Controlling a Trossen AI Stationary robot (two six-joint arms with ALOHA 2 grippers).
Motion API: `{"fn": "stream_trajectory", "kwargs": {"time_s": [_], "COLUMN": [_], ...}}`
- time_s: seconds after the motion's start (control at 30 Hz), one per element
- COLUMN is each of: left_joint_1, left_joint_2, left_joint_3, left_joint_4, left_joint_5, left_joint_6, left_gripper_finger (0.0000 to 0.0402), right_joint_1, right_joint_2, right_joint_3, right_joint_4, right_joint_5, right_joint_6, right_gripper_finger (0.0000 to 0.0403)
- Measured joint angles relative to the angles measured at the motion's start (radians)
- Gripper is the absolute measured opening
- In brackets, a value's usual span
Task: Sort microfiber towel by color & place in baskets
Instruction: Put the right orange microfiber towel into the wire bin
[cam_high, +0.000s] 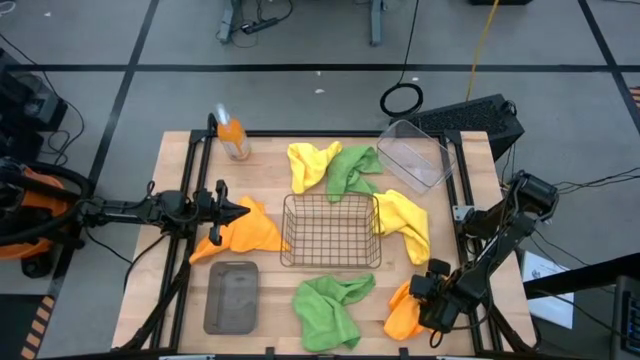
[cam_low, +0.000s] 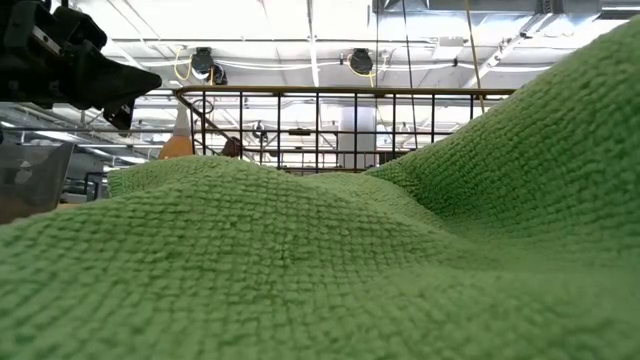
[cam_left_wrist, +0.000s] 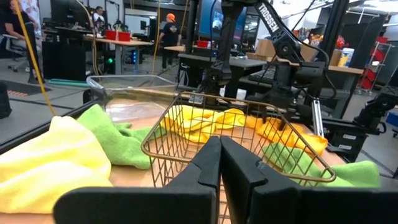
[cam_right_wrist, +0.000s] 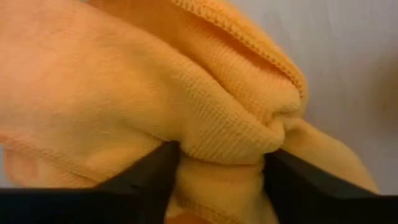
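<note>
The right hand pinches an orange towel at the near right corner of the tabletop.

From above, the right hand (cam_high: 432, 300) sits on the orange towel (cam_high: 404, 312), just beside a green towel (cam_high: 330, 308). The wire basket (cam_high: 331, 231) stands in the middle of the tabletop (cam_high: 180, 160). The grey tray (cam_high: 232, 297) lies to its near left. The clear tub (cam_high: 417, 154) is at the far right, and an orange bottle (cam_high: 233, 138) at the far left. The left hand (cam_high: 238, 211) hangs over another orange towel (cam_high: 245, 232) left of the basket. Down low, green cloth (cam_low: 330, 260) fills the view, with the basket behind it. From the left wrist, the left hand's fingers (cam_left_wrist: 205, 171) are pressed together, pointing at the basket (cam_left_wrist: 236, 140). From the right wrist, two fingers (cam_right_wrist: 146, 177) squeeze a fold of orange towel (cam_right_wrist: 186, 93).
</note>
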Motion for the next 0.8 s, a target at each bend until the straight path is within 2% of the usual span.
{"fn": "stream_trajectory", "kwargs": {"time_s": [0.17, 0.23, 0.37, 0.5, 0.63, 0.8], "left_joint_1": [0.0, 0.0, 0.0, 0.0, -0.01, -0.051], "left_joint_2": [0.0, 0.0, 0.0, 0.0, 0.002, 0.009], "left_joint_3": [0.0, 0.0, 0.0, 0.0, 0.0, 0.0], "left_joint_4": [0.001, 0.002, 0.003, 0.047, 0.145, 0.206], "left_joint_5": [-0.002, -0.001, -0.001, 0.026, 0.106, 0.094], "left_joint_6": [0.006, 0.007, -0.001, -0.002, -0.002, 0.009], "left_gripper_finger": [0.0013, 0.0013, 0.0013, 0.0013, 0.0016, 0.0045], "right_joint_1": [0.0, 0.0, -0.001, -0.002, -0.002, -0.003], "right_joint_2": [0.002, -0.007, -0.038, -0.078, -0.087, -0.088], "right_joint_3": [-0.001, -0.003, 0.034, 0.123, 0.237, 0.401], "right_joint_4": [0.041, 0.055, 0.001, -0.103, -0.231, -0.354], "right_joint_5": [0.008, 0.008, 0.018, 0.073, 0.163, 0.298], "right_joint_6": [-0.015, -0.041, -0.047, -0.068, -0.114, -0.181], "right_gripper_finger": [0.0047, 0.0018, 0.0026, 0.0019, 0.0011, 0.0014]}}
